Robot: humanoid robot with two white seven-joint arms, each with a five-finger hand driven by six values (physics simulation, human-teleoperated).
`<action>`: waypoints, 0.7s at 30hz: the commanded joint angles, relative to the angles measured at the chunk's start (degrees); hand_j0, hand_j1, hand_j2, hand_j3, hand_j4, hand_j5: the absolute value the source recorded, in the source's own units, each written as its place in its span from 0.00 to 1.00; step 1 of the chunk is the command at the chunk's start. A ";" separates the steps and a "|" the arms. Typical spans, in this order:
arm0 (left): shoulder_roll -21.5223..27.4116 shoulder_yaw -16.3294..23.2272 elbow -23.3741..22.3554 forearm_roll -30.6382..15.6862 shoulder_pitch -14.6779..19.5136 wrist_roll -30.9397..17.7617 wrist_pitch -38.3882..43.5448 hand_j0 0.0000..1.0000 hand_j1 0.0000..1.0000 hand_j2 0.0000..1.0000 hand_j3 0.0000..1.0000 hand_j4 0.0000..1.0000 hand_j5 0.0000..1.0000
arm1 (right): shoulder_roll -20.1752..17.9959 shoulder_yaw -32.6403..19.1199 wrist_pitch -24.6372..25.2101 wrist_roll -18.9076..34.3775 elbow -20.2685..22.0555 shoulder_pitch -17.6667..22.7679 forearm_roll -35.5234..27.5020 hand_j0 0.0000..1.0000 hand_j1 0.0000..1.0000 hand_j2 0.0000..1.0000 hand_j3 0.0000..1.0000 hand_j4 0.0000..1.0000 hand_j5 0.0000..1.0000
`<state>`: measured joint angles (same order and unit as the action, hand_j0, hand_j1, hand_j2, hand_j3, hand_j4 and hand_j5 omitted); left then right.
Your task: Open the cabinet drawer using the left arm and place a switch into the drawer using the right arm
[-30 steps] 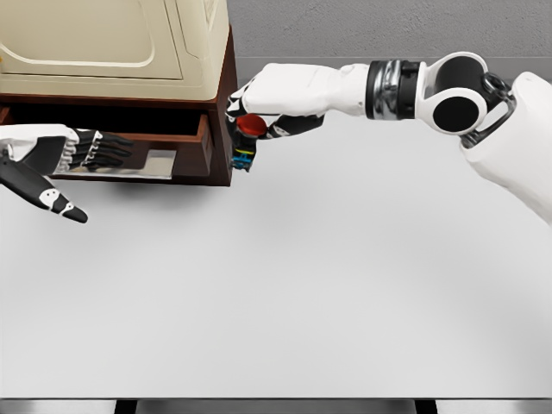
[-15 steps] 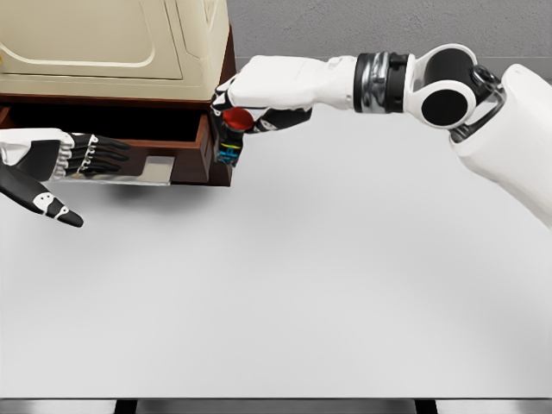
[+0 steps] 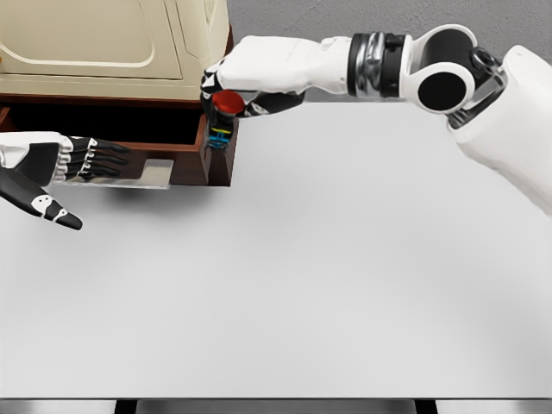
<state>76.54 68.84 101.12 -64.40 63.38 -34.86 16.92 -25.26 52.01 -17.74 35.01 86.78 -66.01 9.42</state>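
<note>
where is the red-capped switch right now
In the head view, upper left of centre: the red-capped switch is held by the right hand over the open brown drawer's right corner.

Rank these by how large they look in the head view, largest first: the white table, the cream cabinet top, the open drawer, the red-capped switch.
1. White table
2. Cream cabinet top, partly cut off by the picture edge
3. Open drawer
4. Red-capped switch, held in the right hand
</note>
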 commanded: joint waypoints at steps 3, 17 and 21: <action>0.72 1.56 -0.14 3.05 -0.01 -0.14 0.30 1.00 1.00 1.00 1.00 1.00 1.00 | 0.92 0.37 1.30 -0.01 0.06 -0.26 -0.19 0.45 0.45 0.45 0.45 0.45 0.45; 0.81 1.56 -0.14 2.61 -0.01 -0.14 0.30 1.00 1.00 1.00 1.00 1.00 1.00 | 4.34 1.34 4.20 -0.01 0.06 -1.93 -0.10 0.45 0.45 0.45 0.45 0.45 0.45; 0.72 1.48 -0.14 2.61 -0.01 -0.14 0.30 1.00 1.00 1.00 1.00 1.00 1.00 | 5.66 1.42 4.55 -0.01 -0.55 -2.46 -0.01 0.45 0.45 0.45 0.45 0.45 0.45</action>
<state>77.32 69.31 101.02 -63.89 63.37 -35.11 17.02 -20.19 53.39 -13.47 35.02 86.51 -68.47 9.47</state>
